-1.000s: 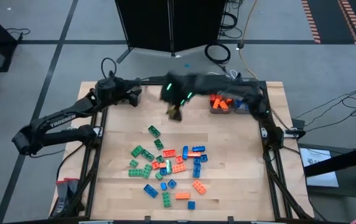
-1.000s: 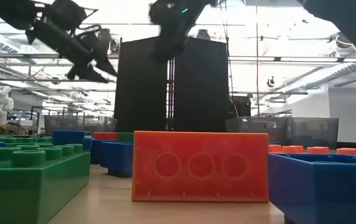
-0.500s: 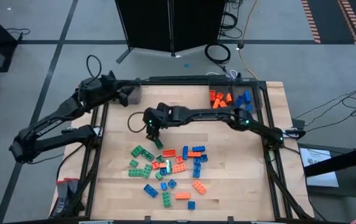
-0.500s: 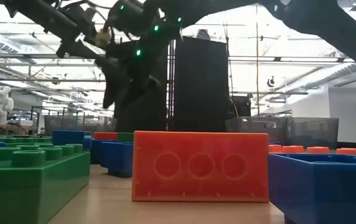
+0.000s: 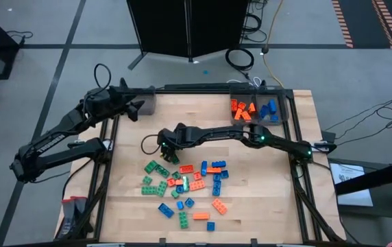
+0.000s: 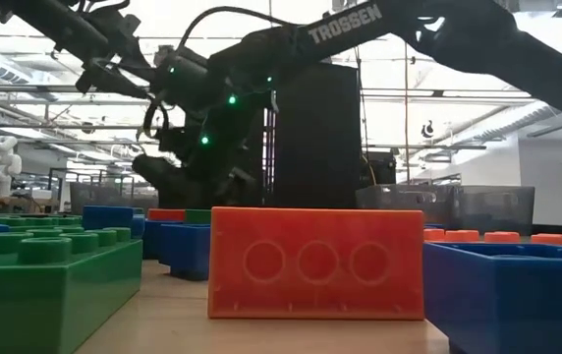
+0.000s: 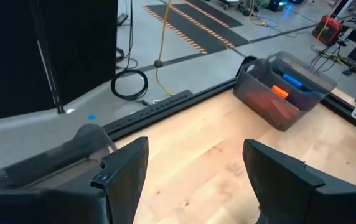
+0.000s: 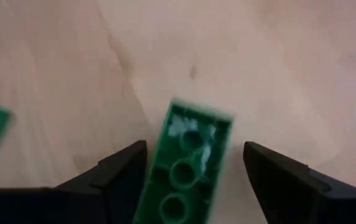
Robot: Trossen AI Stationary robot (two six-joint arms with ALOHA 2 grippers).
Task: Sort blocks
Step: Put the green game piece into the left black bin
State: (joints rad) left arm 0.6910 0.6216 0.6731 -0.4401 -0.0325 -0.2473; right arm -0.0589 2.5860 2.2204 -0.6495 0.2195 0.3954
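Green, orange and blue blocks (image 5: 186, 184) lie on a pale wood-grain table (image 5: 134, 219), more orange and blue ones fill a grey bin (image 5: 253, 110), and both arms are black.

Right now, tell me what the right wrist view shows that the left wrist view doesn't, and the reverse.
Only the right wrist view shows a green block lying on the table between the open right gripper's fingers. Only the left wrist view shows the grey bin holding orange and blue blocks, the table's far edge and the floor beyond, past the open, empty left gripper. Both show bare wooden tabletop.
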